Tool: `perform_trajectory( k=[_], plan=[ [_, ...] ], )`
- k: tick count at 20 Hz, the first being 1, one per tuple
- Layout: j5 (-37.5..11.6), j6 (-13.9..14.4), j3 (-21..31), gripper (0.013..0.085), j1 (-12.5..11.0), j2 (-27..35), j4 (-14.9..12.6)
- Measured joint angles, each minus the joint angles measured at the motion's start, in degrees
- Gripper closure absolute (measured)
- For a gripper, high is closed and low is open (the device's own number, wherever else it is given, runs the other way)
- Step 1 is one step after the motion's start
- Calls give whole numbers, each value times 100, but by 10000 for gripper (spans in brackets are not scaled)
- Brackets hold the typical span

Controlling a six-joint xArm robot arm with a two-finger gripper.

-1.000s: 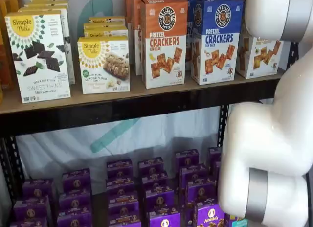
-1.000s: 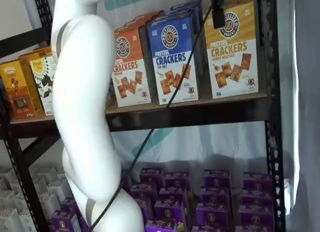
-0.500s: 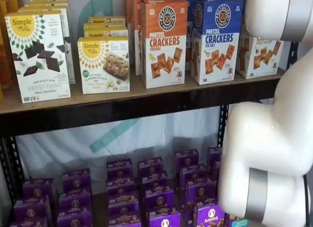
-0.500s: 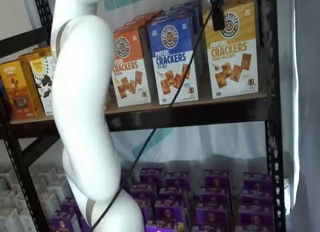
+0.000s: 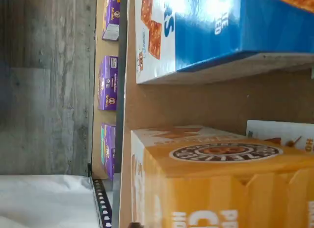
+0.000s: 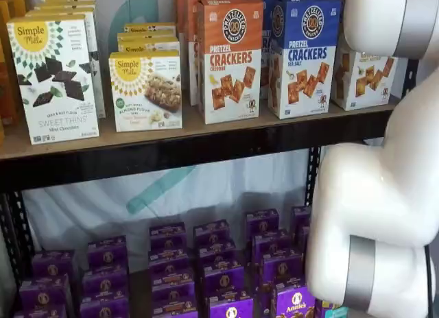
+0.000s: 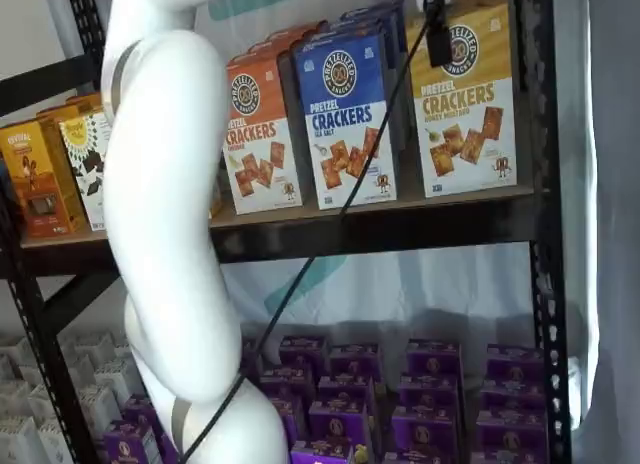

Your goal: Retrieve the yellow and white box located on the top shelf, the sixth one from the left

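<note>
Slightly lower than before, the claw [image 7: 438,34] hangs before the yellow and white box [image 7: 468,102] to line up a grasp; whether it is open, I cannot tell.

Change over the last second: in a shelf view the black fingers [image 7: 438,42] hanging from the upper edge have drifted slightly rightward and downward across the logo of the yellow and white box [image 7: 468,109]; the white arm [image 7: 165,224] has shifted marginally.

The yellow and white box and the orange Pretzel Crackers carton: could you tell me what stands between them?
In a shelf view, the blue carton stands between the orange carton and the yellow and white box.
</note>
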Motion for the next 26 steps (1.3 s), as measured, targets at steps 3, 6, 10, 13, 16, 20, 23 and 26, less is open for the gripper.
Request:
perform_trajectory(
  k=[3, 6, 10, 13, 16, 20, 23, 26],
  plan=[
    [-18, -7, 7, 250, -10, -2, 22],
    [-15, -8, -5, 250, -18, 2, 45],
    [-5, -12, -12, 290, -32, 1, 75],
    [8, -16, -17, 330, -44, -3, 96],
    [87, -24, -76, 330, -63, 5, 96],
    [125, -55, -49, 330, -116, -77, 154],
    [155, -91, 26, 330, -163, -196, 176],
    [241, -132, 97, 330, -213, -324, 167]
  ],
)
